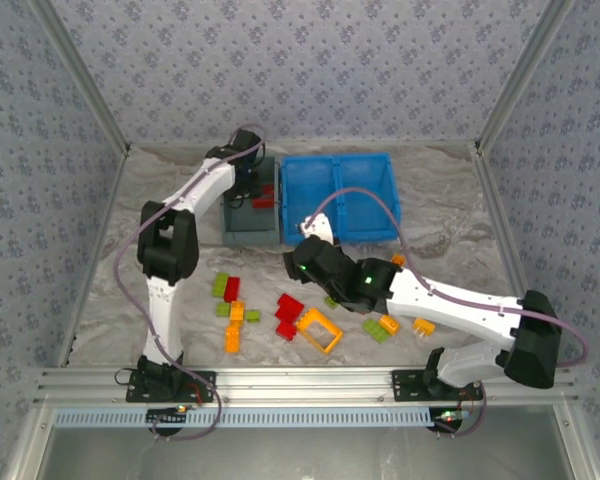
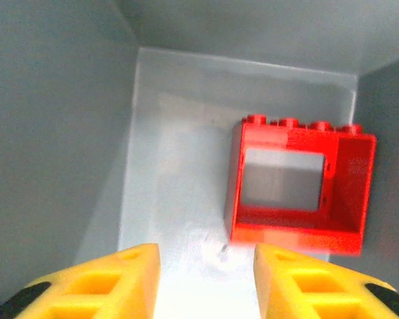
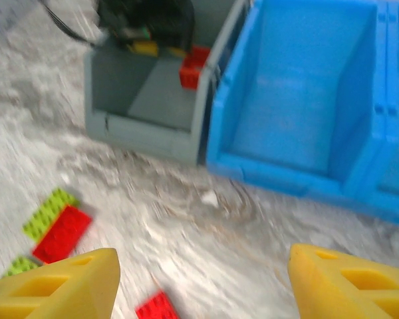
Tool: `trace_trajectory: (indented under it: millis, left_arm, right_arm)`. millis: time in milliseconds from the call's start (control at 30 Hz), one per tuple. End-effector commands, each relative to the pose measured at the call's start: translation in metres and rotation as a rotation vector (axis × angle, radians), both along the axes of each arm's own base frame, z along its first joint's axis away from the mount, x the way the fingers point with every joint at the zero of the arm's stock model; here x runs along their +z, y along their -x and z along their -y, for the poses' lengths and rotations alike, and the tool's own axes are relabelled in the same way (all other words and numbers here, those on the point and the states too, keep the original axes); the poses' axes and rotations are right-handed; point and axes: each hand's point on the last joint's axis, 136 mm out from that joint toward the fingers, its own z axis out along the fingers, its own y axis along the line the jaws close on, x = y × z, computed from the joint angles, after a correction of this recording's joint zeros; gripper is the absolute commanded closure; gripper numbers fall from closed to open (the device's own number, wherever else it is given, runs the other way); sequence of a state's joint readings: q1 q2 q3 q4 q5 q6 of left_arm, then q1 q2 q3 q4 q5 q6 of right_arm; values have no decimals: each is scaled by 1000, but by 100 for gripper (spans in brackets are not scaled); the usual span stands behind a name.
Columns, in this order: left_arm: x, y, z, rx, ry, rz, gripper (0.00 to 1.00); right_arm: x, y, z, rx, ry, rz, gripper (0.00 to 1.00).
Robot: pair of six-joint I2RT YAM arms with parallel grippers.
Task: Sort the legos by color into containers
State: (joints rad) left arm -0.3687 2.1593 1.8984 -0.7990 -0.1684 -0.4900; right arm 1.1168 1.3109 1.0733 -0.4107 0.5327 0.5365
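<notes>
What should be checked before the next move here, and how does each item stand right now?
1. The red frame brick lies inside the gray bin: ok.
2. The left pincer is open and empty: ok.
3. The right pincer is open and empty: ok.
4. The right pincer is lined up over a brick: not ok, bare table lies below it.
5. The blue bin has room in the compartment beside the gray bin: ok.
6. The loose legos are all sorted: not ok.

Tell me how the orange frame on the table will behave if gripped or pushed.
The orange frame looks like hard plastic and hollow, so probably stiff and light. It lies flat, so a push should slide it, not roll it. The red bricks beside it may get shoved too.
</notes>
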Motion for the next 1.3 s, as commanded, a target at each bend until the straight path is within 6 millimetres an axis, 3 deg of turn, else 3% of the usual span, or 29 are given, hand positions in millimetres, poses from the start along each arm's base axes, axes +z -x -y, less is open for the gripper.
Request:
trace_trajectory:
  millis: [0,133,200,367,433,567,700,833,1000,1133,1267]
  left_arm:
    - [87,11,7,11,93,188,52]
    - [131,56,23,-57,132,269,50]
    - [146,91,37,-128,170,291,49]
    - [156,193,63,-279,338,303,42]
    - [151,235,69,-328,409,277,40]
    - [118,308,67,-384,533,157,35]
    - [79,357,52,-395,569,61,33]
    - [62,374,32,-365,578,38,34]
    - [69,373,24,-362,582,94,33]
    - [94,366,32,-397,613,157,31]
    - [125,352,43,-414,631,237,30]
  right_arm:
    - [-37,31,35,7,104,-177,31]
    - [-79,63,58,25,198,-360,35]
    - [-98,75,64,41,237,-438,39]
    - [-132,89,62,82,300,-545,45]
    - [-145,92,58,104,329,-580,46]
    - [-167,93,48,112,353,-623,49]
    - [-183,90,46,128,394,-636,55]
    - [-196,89,41,131,410,-647,67]
    - [-197,87,47,98,452,-625,82]
    - [-165,81,57,24,441,-552,89]
    - [-112,61,75,-97,368,-480,98]
